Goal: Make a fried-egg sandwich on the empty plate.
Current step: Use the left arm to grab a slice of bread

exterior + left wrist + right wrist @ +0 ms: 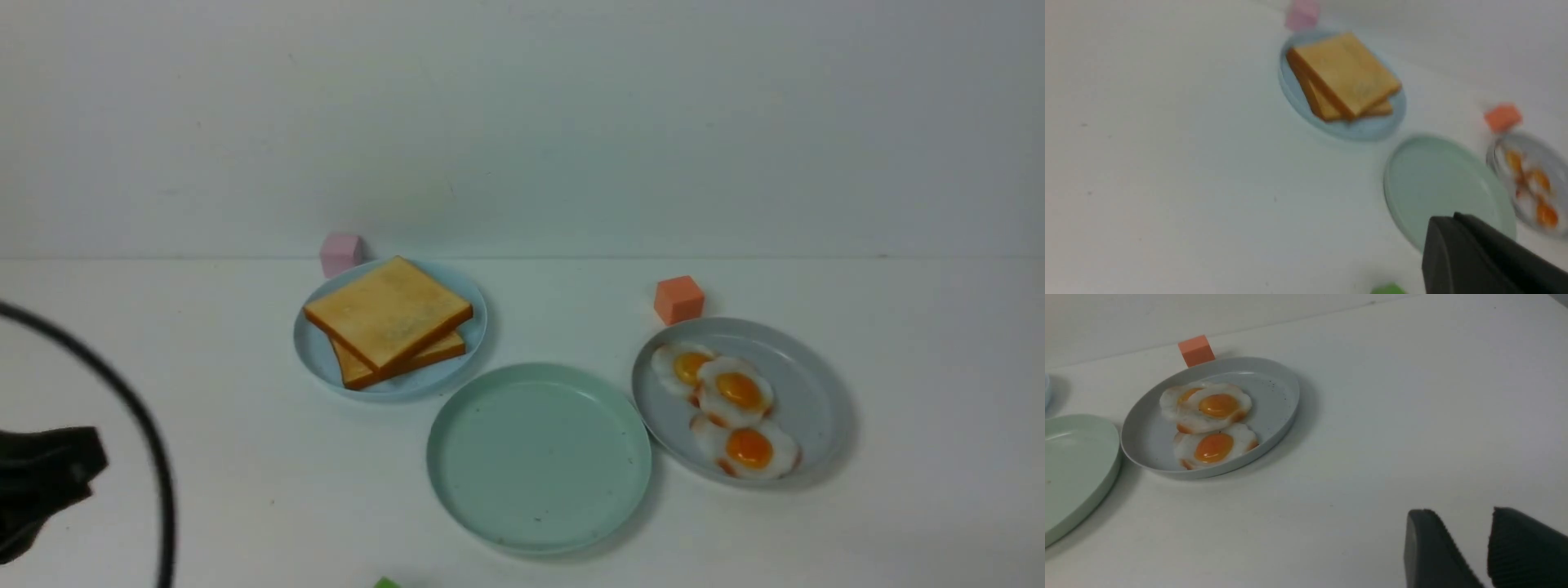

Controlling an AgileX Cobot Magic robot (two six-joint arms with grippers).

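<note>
Two golden toast slices (390, 318) lie stacked on a light blue plate (314, 359); they also show in the left wrist view (1347, 75). The mint-green plate (539, 465) sits empty in front of them and shows in both wrist views (1433, 179) (1073, 465). Three fried eggs (739, 390) lie overlapping on a grey-blue plate (808, 392), also in the right wrist view (1216, 406). My left gripper (1447, 218) is shut and empty at the table's near left (49, 478), apart from the plates. My right gripper (1459, 512) is open and empty, away from the egg plate (1274, 396); it is out of the front view.
A pink cube (340, 253) stands behind the toast plate. An orange cube (678, 300) stands behind the egg plate. A green block (387, 583) peeks in at the near edge. A black cable (139, 425) arcs over the left side.
</note>
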